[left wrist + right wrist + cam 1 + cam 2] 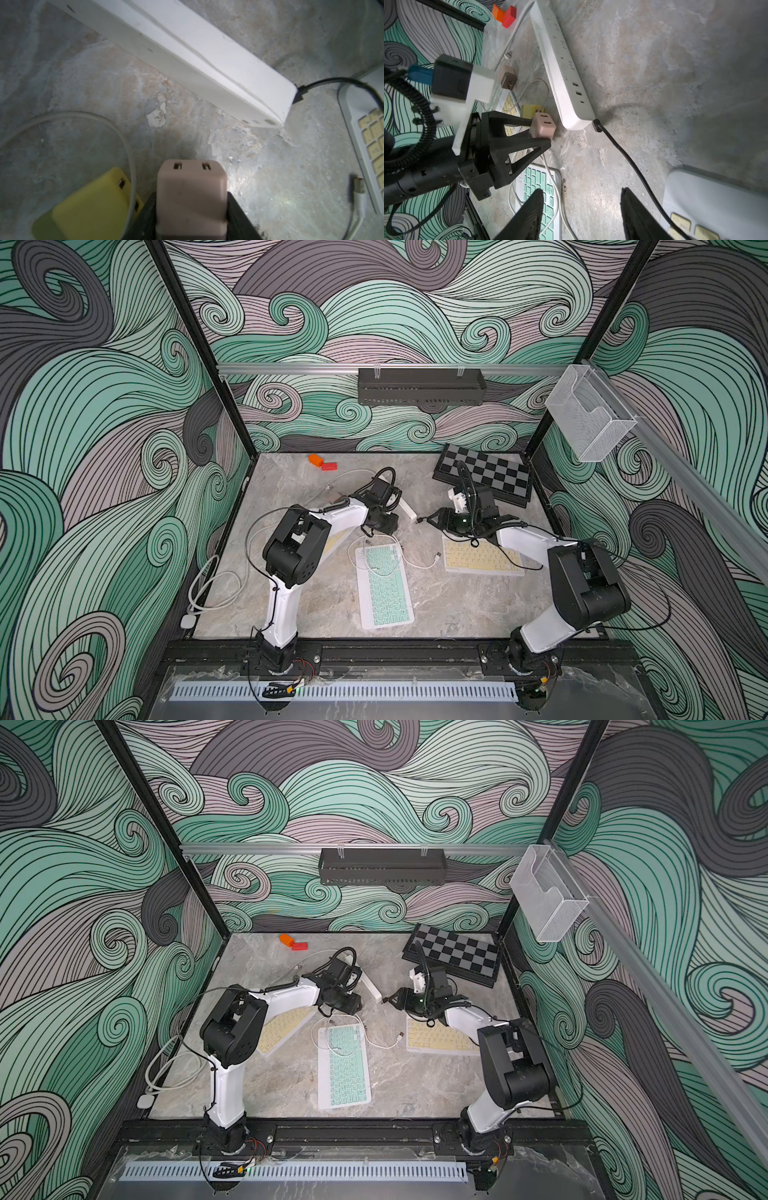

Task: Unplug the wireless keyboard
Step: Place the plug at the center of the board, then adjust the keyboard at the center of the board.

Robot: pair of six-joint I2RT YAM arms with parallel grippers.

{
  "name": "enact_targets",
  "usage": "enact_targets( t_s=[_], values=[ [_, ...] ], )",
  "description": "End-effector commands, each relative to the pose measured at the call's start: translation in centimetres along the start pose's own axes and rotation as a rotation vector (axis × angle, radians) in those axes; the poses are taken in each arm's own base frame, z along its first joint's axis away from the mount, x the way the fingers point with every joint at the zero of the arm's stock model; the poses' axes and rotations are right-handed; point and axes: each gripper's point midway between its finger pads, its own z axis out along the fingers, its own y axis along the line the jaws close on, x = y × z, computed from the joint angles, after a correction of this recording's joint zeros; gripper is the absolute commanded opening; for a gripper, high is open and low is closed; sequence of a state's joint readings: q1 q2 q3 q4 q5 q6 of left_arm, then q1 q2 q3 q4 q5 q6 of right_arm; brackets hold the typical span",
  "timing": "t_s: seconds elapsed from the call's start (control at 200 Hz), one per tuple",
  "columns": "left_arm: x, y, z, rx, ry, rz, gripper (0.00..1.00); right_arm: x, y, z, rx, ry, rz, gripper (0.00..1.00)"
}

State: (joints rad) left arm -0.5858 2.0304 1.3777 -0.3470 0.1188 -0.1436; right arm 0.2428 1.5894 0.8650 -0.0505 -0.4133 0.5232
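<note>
Up on the back rail the long black tray [419, 385] is hanging, and the clear mesh bin [590, 423] is hanging on the side rail; what either is holding cannot be told from the top views. Below them, on the marble table [457, 605], the chessboard [484, 475] is lying in the far right corner. The green keyboard [384, 589] is sitting mid-table with a loose white cable [415, 564] looping over its far end. The yellow keyboard [478, 560] is lying partly beneath the right arm, and a second yellow keyboard [282, 1029] is showing from under the left arm. The white power strip [562, 72] is lying between the two grippers, the black cable [623, 151] meeting its end on the right gripper's side and running off over a corner of the yellow keyboard. The left gripper [539, 133] is clamping a pink adapter [543, 126] just beside the strip, with a yellow adapter [529, 111] close behind it. The right gripper [581, 207] is hovering with its fingers spread wide, gripping nothing, facing the strip's cabled end. An orange block [316, 460] and a red block [329, 466] are lying together near the far edge
</note>
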Motion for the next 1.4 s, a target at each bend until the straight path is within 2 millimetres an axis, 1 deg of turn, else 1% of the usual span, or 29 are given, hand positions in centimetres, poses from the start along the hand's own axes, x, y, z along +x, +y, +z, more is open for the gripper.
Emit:
enact_targets(
  t_s=[0.0, 0.09, 0.165, 0.22, 0.31, 0.395, 0.46, 0.585, 0.695, 0.755, 0.851, 0.911, 1.001, 1.136, 1.206, 1.311, 1.396],
  values=[
    [-2.4, -0.8, -2.9, 0.015, -0.071, 0.004, 0.49, -1.7, 0.8, -3.0, 0.055, -0.059, -0.034, 0.63],
    [-3.6, -1.5, -4.4, 0.041, -0.112, 0.005, 0.52, -2.4, -0.1, -5.6, 0.107, -0.097, -0.001, 0.62],
    [-4.5, -2.4, -5.7, 0.078, -0.148, 0.01, 0.53, -2.9, -2.0, -7.8, 0.185, -0.127, 0.036, 0.61],
    [-5.0, -2.9, -6.5, 0.102, -0.171, 0.008, 0.53, -2.6, -4.4, -9.6, 0.275, -0.143, 0.096, 0.58],
    [-5.4, -4.0, -7.6, 0.152, -0.199, 0.007, 0.54, -2.1, -9.3, -12.9, 0.413, -0.192, 0.222, 0.58],
    [-5.4, -5.2, -8.1, 0.198, -0.211, 0.009, 0.54, -0.7, -14.0, -15.8, 0.528, -0.234, 0.371, 0.59],
    [-5.1, -6.4, -8.3, 0.243, -0.213, 0.019, 0.54, 0.7, -16.6, -17.2, 0.594, -0.24, 0.454, 0.61],
    [-4.6, -9.9, -8.5, 0.327, -0.209, 0.097, 0.54, 3.0, -19.3, -17.4, 0.644, -0.204, 0.544, 0.62],
    [-4.1, -12.7, -8.8, 0.379, -0.192, 0.157, 0.54, 3.8, -21.2, -17.8, 0.701, -0.187, 0.577, 0.64],
    [-3.6, -14.4, -8.9, 0.427, -0.189, 0.213, 0.56, 3.6, -21.9, -18.0, 0.7, -0.184, 0.596, 0.66],
    [-2.3, -16.6, -7.8, 0.463, -0.124, 0.273, 0.57, 3.1, -23.0, -17.4, 0.686, -0.174, 0.615, 0.68],
    [-2.0, -17.5, -7.1, 0.466, -0.105, 0.279, 0.57, 2.4, -23.3, -16.4, 0.649, -0.165, 0.607, 0.68],
    [-1.8, -18.7, -6.1, 0.48, -0.104, 0.287, 0.57, 1.4, -23.8, -15.4, 0.622, -0.152, 0.622, 0.67],
    [-1.7, -19.9, -5.1, 0.476, -0.083, 0.321, 0.57, -0.8, -24.1, -15.6, 0.616, -0.192, 0.625, 0.64],
    [-1.6, -20.3, -4.3, 0.466, -0.068, 0.336, 0.57, -1.5, -24.4, -15.4, 0.609, -0.203, 0.636, 0.64],
    [-1.3, -20.4, -3.0, 0.445, -0.042, 0.347, 0.56, -1.8, -25.4, -14.6, 0.602, -0.204, 0.667, 0.63],
    [-1.2, -20.5, -2.4, 0.443, -0.035, 0.349, 0.56, -2.0, -26.4, -14.1, 0.598, -0.205, 0.702, 0.61]
  ],
)
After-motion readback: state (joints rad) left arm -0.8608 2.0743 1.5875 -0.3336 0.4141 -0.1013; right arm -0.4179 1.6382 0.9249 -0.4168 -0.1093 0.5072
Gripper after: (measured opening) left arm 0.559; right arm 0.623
